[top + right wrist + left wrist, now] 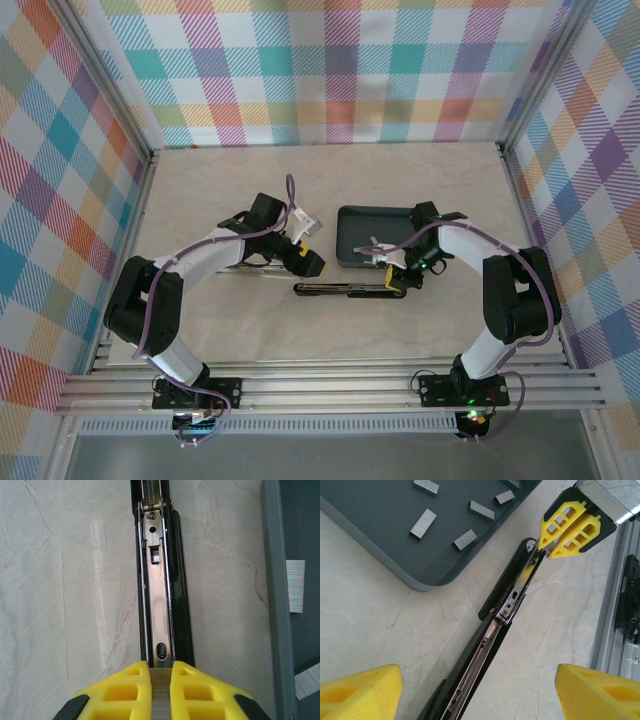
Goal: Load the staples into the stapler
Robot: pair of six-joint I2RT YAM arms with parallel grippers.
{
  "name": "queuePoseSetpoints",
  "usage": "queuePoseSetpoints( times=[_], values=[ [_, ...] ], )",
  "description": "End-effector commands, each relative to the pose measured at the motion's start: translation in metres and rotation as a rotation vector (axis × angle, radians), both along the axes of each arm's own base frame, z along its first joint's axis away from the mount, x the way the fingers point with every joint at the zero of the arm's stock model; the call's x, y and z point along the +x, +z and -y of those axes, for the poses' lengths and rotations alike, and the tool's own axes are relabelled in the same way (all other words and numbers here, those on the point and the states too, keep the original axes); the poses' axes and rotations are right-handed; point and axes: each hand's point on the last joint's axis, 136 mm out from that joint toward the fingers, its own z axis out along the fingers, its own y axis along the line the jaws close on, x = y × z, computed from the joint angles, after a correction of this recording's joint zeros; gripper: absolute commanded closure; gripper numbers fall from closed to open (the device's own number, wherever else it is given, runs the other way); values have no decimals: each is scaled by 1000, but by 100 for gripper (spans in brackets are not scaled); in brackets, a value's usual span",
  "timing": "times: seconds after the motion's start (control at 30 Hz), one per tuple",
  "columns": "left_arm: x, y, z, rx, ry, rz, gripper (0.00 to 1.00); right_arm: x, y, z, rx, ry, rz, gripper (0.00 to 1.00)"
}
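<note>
Stapler: black, hinged open, steel channel up [159, 590], flat on pale marbled tabletop [60, 605].
Right fingers [125, 690]: clamped on light-grey metal staple strip [161, 697] at channel's 6 o'clock end.
Left fingers [360, 695]: apart, above stapler.
Loose staples [423, 523]: in dark-grey tray [358, 228], 1 o'clock of stapler, top view.

Enclosure with three walls [330, 70] of pastel multicolour plaid, joined at aluminium corner posts [110, 85]. The table [200, 190] is pale, marble-veined and evenly lit. Ribbed aluminium rails [330, 385] run along its near edge.
</note>
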Motion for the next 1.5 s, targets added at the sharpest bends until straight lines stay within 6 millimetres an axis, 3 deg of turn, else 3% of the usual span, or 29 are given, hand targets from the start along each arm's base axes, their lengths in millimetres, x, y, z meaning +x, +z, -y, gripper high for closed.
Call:
queuePoseSetpoints(
  times=[0.0, 0.3, 0.8, 1.47],
  values=[
    [-9, -5, 3, 7, -31, -22, 20, 3, 16, -8, 48, 28, 38, 87],
    [-9, -7, 3, 9, -32, -25, 20, 2, 24, -12, 69, 43, 58, 87],
    [-9, -6, 3, 10, -33, -20, 21, 1, 8, -6, 9, 58, 26, 87],
    [-9, -5, 3, 9, -35, -21, 20, 0, 4, -6, -8, 68, 23, 87]
  ],
)
